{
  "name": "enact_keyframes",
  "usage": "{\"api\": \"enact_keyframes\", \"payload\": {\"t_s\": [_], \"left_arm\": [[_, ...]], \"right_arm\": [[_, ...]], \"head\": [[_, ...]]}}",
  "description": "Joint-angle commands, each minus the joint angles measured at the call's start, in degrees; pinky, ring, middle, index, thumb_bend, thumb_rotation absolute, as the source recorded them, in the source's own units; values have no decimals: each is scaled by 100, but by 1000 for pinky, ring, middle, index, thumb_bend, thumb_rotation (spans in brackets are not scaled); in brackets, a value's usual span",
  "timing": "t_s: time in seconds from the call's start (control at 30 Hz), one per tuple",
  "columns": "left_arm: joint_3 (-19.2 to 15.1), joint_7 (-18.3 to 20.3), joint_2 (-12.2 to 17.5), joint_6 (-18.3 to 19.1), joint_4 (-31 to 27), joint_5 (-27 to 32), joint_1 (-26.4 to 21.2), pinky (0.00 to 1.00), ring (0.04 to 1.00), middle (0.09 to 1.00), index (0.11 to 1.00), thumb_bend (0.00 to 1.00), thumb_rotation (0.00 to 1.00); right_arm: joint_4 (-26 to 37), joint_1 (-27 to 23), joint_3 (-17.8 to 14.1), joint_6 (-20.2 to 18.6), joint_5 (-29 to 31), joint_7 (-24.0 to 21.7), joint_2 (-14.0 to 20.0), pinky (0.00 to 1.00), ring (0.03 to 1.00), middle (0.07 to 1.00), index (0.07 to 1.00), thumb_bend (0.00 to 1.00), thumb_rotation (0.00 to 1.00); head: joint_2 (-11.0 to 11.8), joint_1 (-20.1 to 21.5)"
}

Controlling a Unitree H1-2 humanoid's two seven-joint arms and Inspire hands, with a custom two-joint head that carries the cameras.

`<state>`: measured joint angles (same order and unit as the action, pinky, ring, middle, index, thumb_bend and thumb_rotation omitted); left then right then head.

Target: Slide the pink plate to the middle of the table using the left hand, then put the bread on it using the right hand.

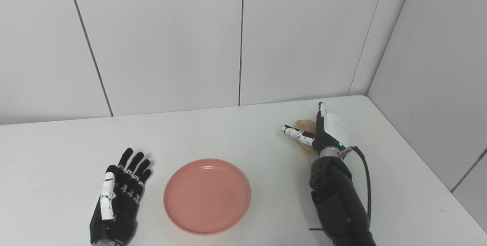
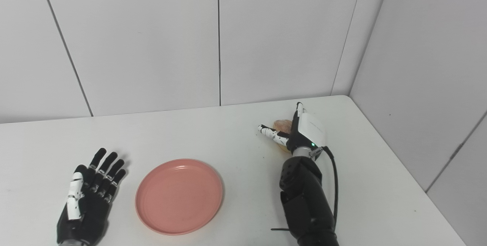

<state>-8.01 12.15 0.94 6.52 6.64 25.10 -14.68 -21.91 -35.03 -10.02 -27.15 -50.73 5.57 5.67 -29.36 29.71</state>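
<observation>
Lower left of the frame: the left hand [image 1: 118, 196] lies flat on the white table [image 1: 243, 132], fingers stretched forward and slightly apart, holding nothing. Just beside it, toward lower centre, sits the pink plate [image 1: 207, 196], empty, apart from both hands; it looks rigid, shallow and smooth, so likely to slide easily under a push at its rim. Right of centre: the right hand [image 1: 323, 130] is around the bread [image 1: 304, 125], thumb out to the left of it, palm covering its right side; whether the fingers are clamped on it cannot be told. The bread, a small tan roll well apart from the plate, is probably light and soft, best taken across its sides with gentle pressure. Beyond, white wall panels [image 1: 243, 37] close the scene.
</observation>
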Motion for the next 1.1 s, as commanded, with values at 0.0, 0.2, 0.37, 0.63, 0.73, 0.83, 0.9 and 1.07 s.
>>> {"api": "enact_keyframes", "payload": {"t_s": [0.0, 0.2, 0.37, 0.63, 0.73, 0.83, 0.9, 1.07], "left_arm": [[-20, -82, 12, 143, 37, -2, 99, 948, 912, 919, 914, 316, 1000], [-14, -45, 17, 135, 60, 18, 91, 958, 916, 922, 915, 317, 1000], [-5, -55, -2, 130, 62, 9, 89, 957, 914, 919, 915, 319, 1000], [-12, -72, -27, 122, 66, 17, 86, 954, 910, 916, 913, 320, 1000], [-20, -109, -36, 181, 17, 24, 92, 950, 905, 913, 911, 320, 1000], [-25, -98, -27, 179, 29, 26, 89, 946, 905, 912, 909, 321, 1000], [-16, -92, -20, 163, 32, 5, 91, 948, 904, 912, 908, 321, 1000], [-26, -126, -43, 219, -15, 26, 102, 946, 904, 911, 908, 319, 1000]], "right_arm": [[58, -335, -62, 24, -35, 166, 70, 880, 951, 963, 985, 914, 653], [-46, -358, -122, 25, 17, 244, 93, 836, 918, 925, 965, 919, 623], [-154, -407, -138, 23, -31, 167, 108, 747, 861, 890, 935, 931, 610], [-415, -512, -187, 24, -42, 177, 114, 564, 726, 787, 834, 933, 504], [-476, -553, -216, 24, 73, 182, 107, 531, 693, 784, 831, 932, 481], [-476, -555, -165, 25, 238, 235, 121, 470, 612, 706, 821, 923, 447], [-489, -561, -129, 24, 206, 151, 138, 443, 586, 685, 819, 914, 443], [-571, -606, -109, 23, -302, -379, 186, 483, 632, 729, 814, 882, 419]], "head": [[-8, -9], [-29, -31], [-29, -35], [-38, -58], [-54, -77], [-49, -73], [-47, -69], [-60, -76]]}}
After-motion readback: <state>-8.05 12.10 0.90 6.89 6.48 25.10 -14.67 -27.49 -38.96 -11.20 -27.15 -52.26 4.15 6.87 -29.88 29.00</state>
